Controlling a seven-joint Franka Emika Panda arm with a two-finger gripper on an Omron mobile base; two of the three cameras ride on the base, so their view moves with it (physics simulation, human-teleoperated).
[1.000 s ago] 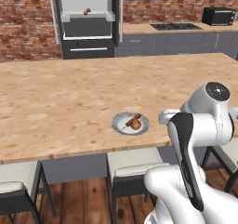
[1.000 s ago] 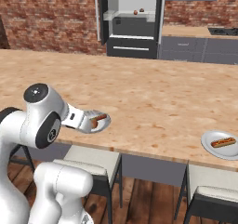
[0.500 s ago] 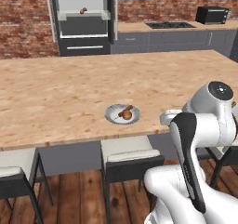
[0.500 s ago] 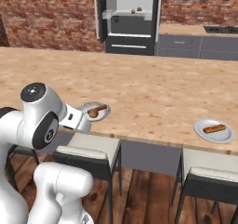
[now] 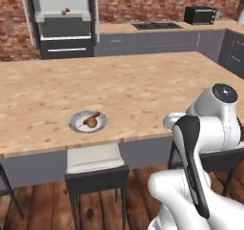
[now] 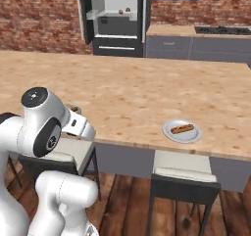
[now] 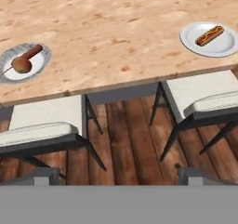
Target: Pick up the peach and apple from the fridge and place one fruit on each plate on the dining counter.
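Note:
The fridge (image 5: 62, 14) (image 6: 115, 17) stands open beyond the dining counter (image 5: 133, 81) (image 6: 147, 83). Two small reddish fruits (image 5: 65, 11) (image 6: 124, 10) sit side by side on one of its shelves, too small to tell the peach from the apple. One pale plate (image 5: 87, 121) (image 7: 23, 62) carries a brown lump with a stick. A second plate (image 6: 182, 130) (image 7: 209, 38) carries a hot dog. My gripper (image 7: 119, 174) hangs open in front of the counter's near edge, above the floor between two stools, holding nothing.
Two cream-cushioned stools (image 7: 46, 121) (image 7: 204, 97) stand under the counter's near edge on wooden floor. Behind the island, a wall counter bears a hob (image 5: 157, 26) and a microwave (image 5: 199, 15). My white arm (image 5: 205, 129) (image 6: 44, 127) is folded close to the counter edge.
Both base views have slid left, so the base has driven right along the counter. The hot-dog plate now sits nearer the middle of the right base view. The arm's pose is unchanged.

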